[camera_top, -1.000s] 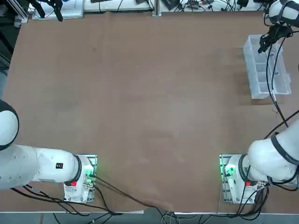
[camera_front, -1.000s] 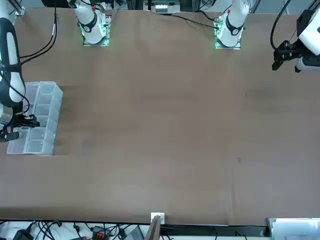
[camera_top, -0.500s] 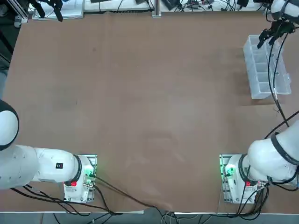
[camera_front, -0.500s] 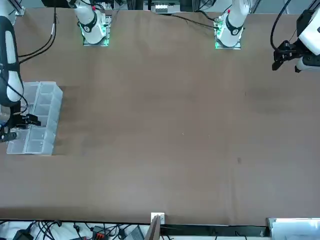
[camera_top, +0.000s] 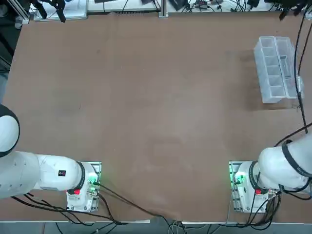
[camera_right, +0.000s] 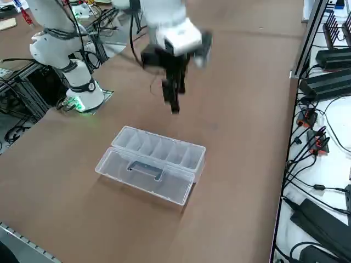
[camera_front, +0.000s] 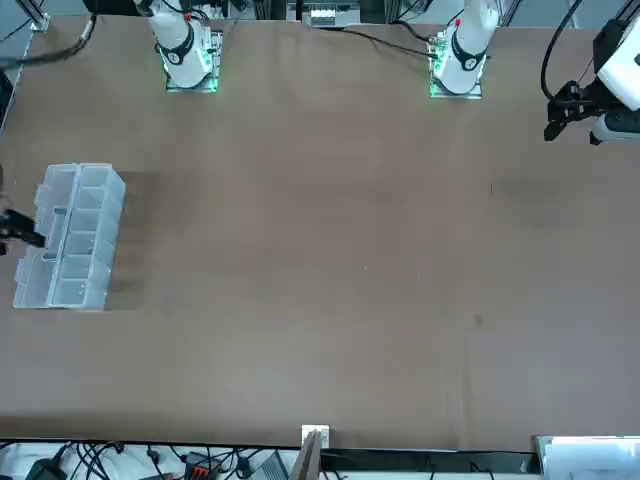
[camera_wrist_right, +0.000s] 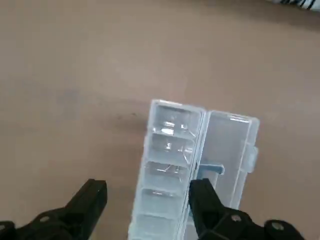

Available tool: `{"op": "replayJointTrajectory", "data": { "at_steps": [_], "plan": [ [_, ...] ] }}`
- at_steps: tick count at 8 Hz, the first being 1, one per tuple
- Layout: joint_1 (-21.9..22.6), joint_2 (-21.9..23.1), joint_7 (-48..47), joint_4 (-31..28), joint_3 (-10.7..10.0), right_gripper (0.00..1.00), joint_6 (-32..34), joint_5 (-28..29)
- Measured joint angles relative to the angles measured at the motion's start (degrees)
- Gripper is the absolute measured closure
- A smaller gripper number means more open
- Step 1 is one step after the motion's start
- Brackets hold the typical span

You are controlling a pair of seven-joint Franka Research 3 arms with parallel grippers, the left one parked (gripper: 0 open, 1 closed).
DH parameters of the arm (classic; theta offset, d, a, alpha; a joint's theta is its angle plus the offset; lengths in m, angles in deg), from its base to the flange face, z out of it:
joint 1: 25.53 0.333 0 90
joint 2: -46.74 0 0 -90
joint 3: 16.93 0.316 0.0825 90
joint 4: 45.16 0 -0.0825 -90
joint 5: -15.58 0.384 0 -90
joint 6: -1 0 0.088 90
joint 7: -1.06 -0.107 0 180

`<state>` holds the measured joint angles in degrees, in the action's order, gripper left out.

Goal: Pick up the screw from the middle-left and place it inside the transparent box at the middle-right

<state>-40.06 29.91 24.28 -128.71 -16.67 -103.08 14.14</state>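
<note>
gripper: right gripper (camera_wrist_right: pixel 145 207) hung high above the transparent box (camera_wrist_right: pixel 192 167), jaws spread wide and holding nothing.
box: transparent box lay at the table's middle-right with its lid folded open beside the row of compartments.
screw: not made out on the tabletop or in any compartment; glints inside the box could not be identified.
step: judged a retreat after release; best lifted straight up, clear of the walls.
hidden: gripper cut off at the frame edge in the overhead view.

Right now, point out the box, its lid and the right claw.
Box (camera_right: pixel 164 150): right side view, middle compartment of the row.
Lid (camera_right: pixel 143 176): right side view, its flat open panel.
Right claw (camera_wrist_right: pixel 145 200): right wrist view, midway between its open fingertips.
</note>
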Motion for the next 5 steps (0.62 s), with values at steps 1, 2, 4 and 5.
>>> {"op": "replayJointTrajectory", "data": {
  "at_steps": [1, 2, 4, 5],
  "plan": [
    [1.5, 2.4, -3.4, 0.5, 0.1, 0.00, 2.4, 0.0],
    [3.2, 4.7, -7.3, 0.6, 0.2, 0.00, 5.1, 0.1],
    [5.9, 8.5, -12.7, 0.7, 0.3, 0.00, 10.9, 0.1],
    [6.9, 10.1, -14.3, 0.6, 0.3, 0.00, 13.4, 0.1]
  ]
}}
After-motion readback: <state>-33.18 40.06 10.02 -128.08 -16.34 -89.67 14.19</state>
